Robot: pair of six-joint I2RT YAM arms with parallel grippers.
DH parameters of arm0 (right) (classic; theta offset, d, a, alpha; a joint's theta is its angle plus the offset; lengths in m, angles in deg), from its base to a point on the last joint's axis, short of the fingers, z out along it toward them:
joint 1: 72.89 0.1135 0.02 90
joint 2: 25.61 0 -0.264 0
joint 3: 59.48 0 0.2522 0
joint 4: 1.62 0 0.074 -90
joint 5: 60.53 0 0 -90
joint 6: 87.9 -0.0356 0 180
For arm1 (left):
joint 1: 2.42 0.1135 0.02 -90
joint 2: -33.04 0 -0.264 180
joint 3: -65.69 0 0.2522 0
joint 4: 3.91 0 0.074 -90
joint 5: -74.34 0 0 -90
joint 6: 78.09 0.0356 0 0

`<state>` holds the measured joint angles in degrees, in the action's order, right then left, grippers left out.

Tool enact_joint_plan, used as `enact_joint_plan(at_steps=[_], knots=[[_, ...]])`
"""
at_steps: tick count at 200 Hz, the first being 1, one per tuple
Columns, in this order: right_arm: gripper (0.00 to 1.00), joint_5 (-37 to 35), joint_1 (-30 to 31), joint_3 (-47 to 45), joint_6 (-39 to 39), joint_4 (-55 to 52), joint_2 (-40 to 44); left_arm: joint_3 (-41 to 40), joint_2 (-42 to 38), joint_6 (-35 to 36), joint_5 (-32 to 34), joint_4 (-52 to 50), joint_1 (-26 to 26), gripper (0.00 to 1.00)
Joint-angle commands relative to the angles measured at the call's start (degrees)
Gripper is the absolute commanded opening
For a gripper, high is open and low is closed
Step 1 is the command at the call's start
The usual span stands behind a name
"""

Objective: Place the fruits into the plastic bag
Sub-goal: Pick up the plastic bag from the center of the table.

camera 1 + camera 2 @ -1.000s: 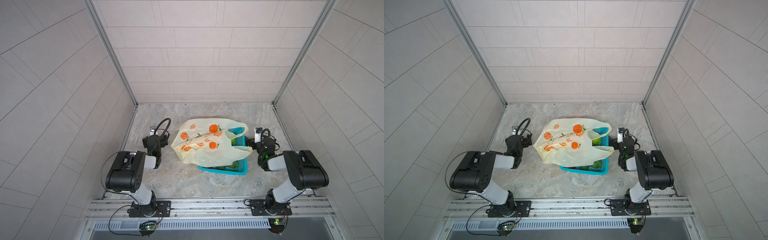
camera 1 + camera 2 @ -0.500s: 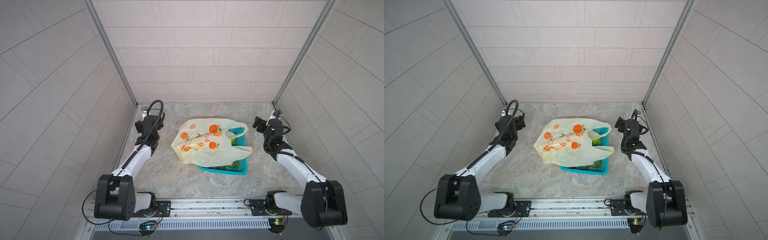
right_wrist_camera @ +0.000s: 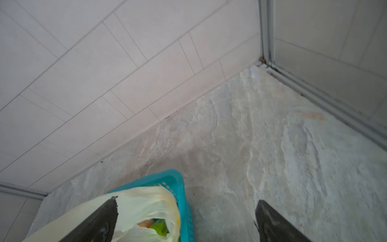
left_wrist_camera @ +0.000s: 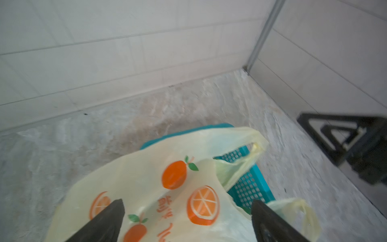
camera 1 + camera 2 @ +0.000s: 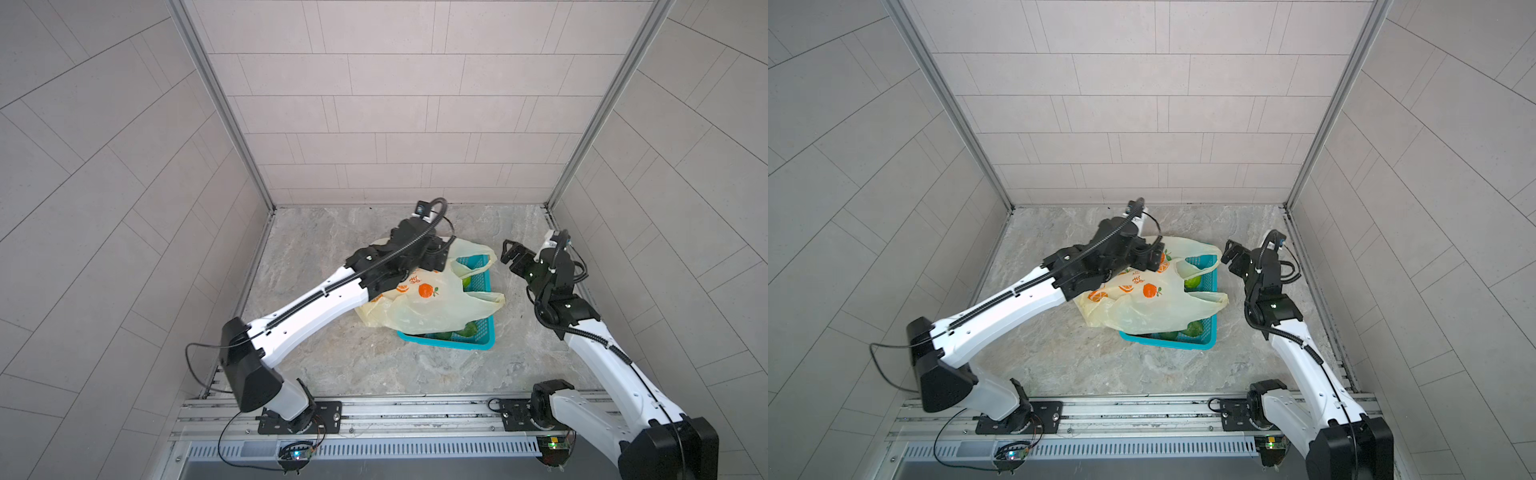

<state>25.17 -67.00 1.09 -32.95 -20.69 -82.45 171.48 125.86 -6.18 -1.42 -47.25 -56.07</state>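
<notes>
On the marble-patterned tabletop [image 5: 353,365], a teal perforated basket [image 5: 446,340] stands right of centre. The plastic bag [image 5: 432,309], pale yellow with printed oranges, lies draped flat over the basket and spills onto the table on the left arm's side. Both its loop handles point toward the right arm.

Round green fruits [image 5: 467,330] show in the basket at its near edge, under the bag's hem. Another green fruit [image 5: 1192,282] shows in the gap between the handles. The right wrist view shows green and a pinkish patch through a handle loop, kind unclear. The other fruits are hidden.

The left gripper [image 4: 186,206] hangs over the printed face of the bag, jaws spread wide, nothing between them; whether it touches the film cannot be told. The right gripper [image 5: 509,251] is raised just beside the basket's far right corner, apart from the bag, jaws likewise spread and empty.
</notes>
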Motion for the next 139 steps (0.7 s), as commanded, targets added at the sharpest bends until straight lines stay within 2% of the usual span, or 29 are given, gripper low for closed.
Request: enact_joint_plan(at_steps=[1, 35, 64, 105, 132, 139], knots=[[0.99, -2.7, 0.22, 5.6, 8.29, -18.06, -2.79, 5.31, 7.48, 0.2, -1.44, -12.12, -3.68, 1.0], [0.99, -6.67, 1.74, 5.03, 6.99, -19.18, -3.68, 13.79, 16.12, -2.25, -5.36, -15.38, -4.61, 1.0], [0.99, -7.34, 2.84, 5.53, 7.08, -20.12, -4.41, 18.51, 20.01, -2.75, -1.99, -20.94, -4.71, 1.0], [0.99, -9.93, 5.07, 7.61, 9.1, -22.12, -5.99, 18.92, 22.64, -2.02, 0.79, -26.38, -4.62, 1.0], [0.99, -10.01, 5.97, 8.42, 9.68, -22.64, -6.6, 21.77, 25.26, -0.9, 4.29, -29.6, -4.62, 0.9], [0.99, -10.03, 6.19, 8.67, 9.73, -22.73, -6.7, 22.97, 26.01, -1.22, 5.12, -31.07, -4.62, 0.82]])
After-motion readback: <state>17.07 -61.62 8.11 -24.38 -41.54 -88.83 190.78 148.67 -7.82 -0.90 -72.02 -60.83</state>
